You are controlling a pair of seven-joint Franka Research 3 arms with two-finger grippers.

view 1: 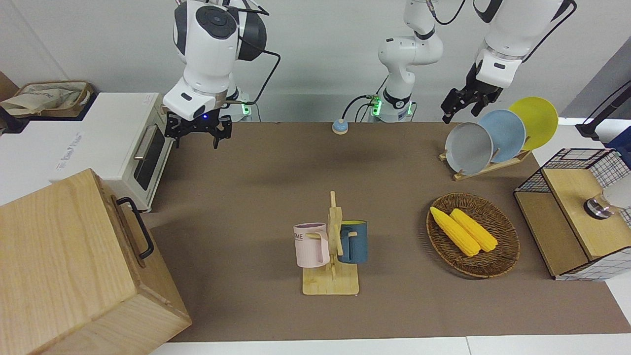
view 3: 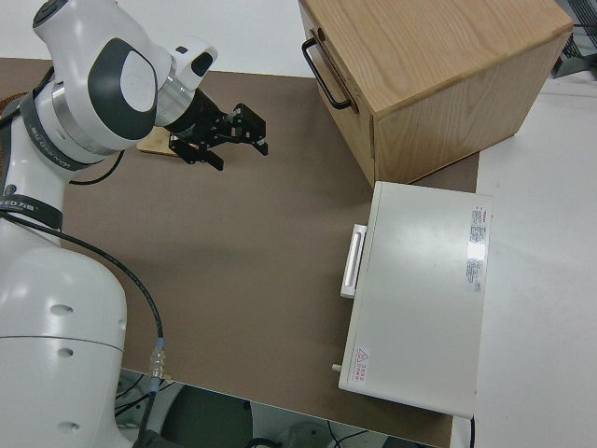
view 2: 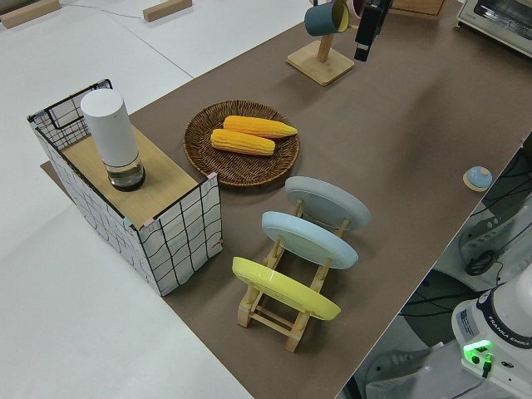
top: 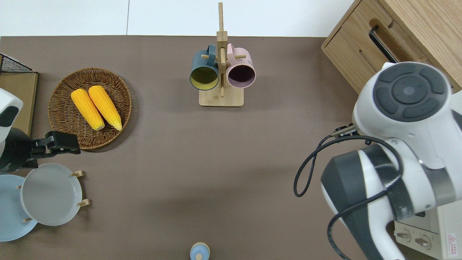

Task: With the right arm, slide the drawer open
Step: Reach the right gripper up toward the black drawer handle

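The right gripper [view 1: 197,134] hangs in the air with its fingers spread wide and nothing between them, a blue light showing at its wrist, over bare brown tabletop [view 1: 256,197] near the right arm's end and beside the front of the white toaster oven [view 1: 130,148]. In the overhead view the right arm [top: 397,119] itself covers most of the gripper, so the front and right side views show the fingers better. The drawer [top: 355,54] is well apart from the gripper: it sits shut in the face of the pale wooden cabinet [view 1: 69,266] at the corner of the tabletop farthest from the robots on the right arm's end, farther from the robots than the toaster oven. Its black bar handle [view 1: 137,233] faces the middle of the tabletop; from overhead the arm's round joint hides the lower half of the handle and part of the drawer front, and the cabinet is cut off by the frame edge in the front view. The left arm is parked, and its gripper [view 1: 458,106] is open.
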